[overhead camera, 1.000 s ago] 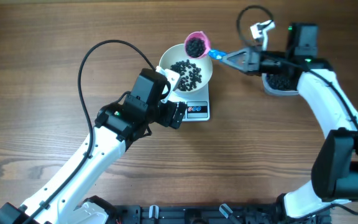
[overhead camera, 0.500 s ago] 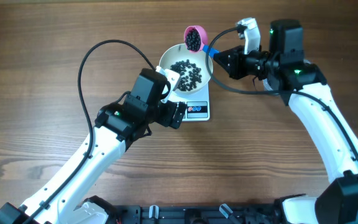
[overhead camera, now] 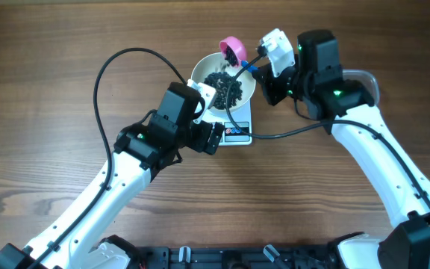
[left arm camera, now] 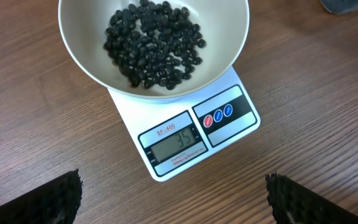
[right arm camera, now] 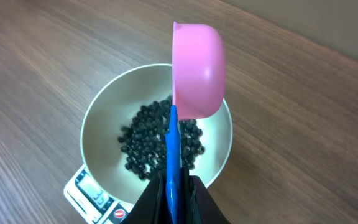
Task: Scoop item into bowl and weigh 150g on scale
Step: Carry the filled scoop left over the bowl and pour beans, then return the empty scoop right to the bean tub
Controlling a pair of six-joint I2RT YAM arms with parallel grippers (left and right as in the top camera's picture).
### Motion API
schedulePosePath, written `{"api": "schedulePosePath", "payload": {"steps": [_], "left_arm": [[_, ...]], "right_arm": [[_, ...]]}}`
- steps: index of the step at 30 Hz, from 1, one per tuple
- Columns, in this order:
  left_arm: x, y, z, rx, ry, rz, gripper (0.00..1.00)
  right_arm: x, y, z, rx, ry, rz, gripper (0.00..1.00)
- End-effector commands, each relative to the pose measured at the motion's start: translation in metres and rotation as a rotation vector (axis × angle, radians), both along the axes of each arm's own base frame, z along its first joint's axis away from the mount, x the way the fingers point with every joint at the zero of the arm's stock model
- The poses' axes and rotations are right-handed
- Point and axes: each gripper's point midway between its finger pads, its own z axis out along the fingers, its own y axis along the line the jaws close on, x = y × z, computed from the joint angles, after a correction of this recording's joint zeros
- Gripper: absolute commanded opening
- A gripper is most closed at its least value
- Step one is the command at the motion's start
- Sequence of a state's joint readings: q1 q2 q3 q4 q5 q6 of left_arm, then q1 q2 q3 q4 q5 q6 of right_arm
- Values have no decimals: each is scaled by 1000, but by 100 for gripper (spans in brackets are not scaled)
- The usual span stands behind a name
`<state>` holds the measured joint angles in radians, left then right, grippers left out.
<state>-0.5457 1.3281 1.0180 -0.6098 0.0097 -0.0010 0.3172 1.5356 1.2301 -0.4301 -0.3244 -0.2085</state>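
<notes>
Wood-grain surface (overhead camera: 51, 60) from above, and all the action sits at the middle: a white bowl (overhead camera: 198, 75) rests on the scale (overhead camera: 239, 134), with a dark pile of beans (overhead camera: 226, 88) inside it. Over on the right, the right tool (overhead camera: 261, 73) is clenched on the blue handle (overhead camera: 249, 66) of a pink scoop (overhead camera: 234, 48), and that scoop hangs tipped at the bowl's far rim. The left tool (overhead camera: 210, 116) sits right beside the scale with its fingers spread wide, grasping nothing. Down to the left wrist view now: two black ridged fingertips (left arm camera: 55, 199) stand well apart at the bottom corners, with bare wood between them. Ahead of them the scale's grey display (left arm camera: 176, 146) reads 35, with round buttons (left arm camera: 218, 116) next to it and the bowl of beans covering the platform behind. Over to the right wrist view: the black fingers pinch the handle at the bottom edge and the scoop stands on its side above the bowl, its rounded pink back toward the camera. Whether anything is left in it, I cannot tell. The beans lie heaped on the bowl's floor below.
</notes>
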Motion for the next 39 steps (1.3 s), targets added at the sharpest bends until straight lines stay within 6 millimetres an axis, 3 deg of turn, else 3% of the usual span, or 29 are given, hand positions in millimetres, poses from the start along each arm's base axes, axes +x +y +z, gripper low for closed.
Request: {"api": "schedulePosePath", "payload": {"steps": [1, 8, 11, 15, 21, 24, 27, 30, 34, 36, 39], "left_arm": [[-1, 0, -4, 5, 8, -16, 100], [-1, 0, -4, 5, 8, -15, 100], [-1, 0, -4, 5, 7, -16, 100], [-1, 0, -4, 5, 8, -16, 100], [-1, 0, -4, 5, 8, -15, 100], [-1, 0, -4, 5, 7, -16, 100], [-1, 0, -4, 5, 8, -15, 100], [-1, 0, -4, 5, 8, -16, 100], [-1, 0, -4, 5, 8, -15, 100], [-1, 0, -4, 5, 8, -15, 100], [-1, 0, -4, 5, 8, -16, 100]], "right_arm": [[1, -4, 14, -34, -62, -5, 4], [-1, -7, 31, -109, -171, 67, 4], [5, -19, 29, -195, -205, 38, 4], [3, -17, 28, -187, -196, 38, 4], [-1, -9, 30, -130, -172, 56, 4], [-21, 19, 37, 56, -88, 152, 4], [-14, 17, 45, 140, -57, 84, 4], [6, -13, 63, 251, -48, -77, 4], [20, -97, 87, 254, -121, -269, 4], [17, -152, 95, 246, -140, -400, 4], [-2, -204, 89, 231, -88, -547, 4]]}}
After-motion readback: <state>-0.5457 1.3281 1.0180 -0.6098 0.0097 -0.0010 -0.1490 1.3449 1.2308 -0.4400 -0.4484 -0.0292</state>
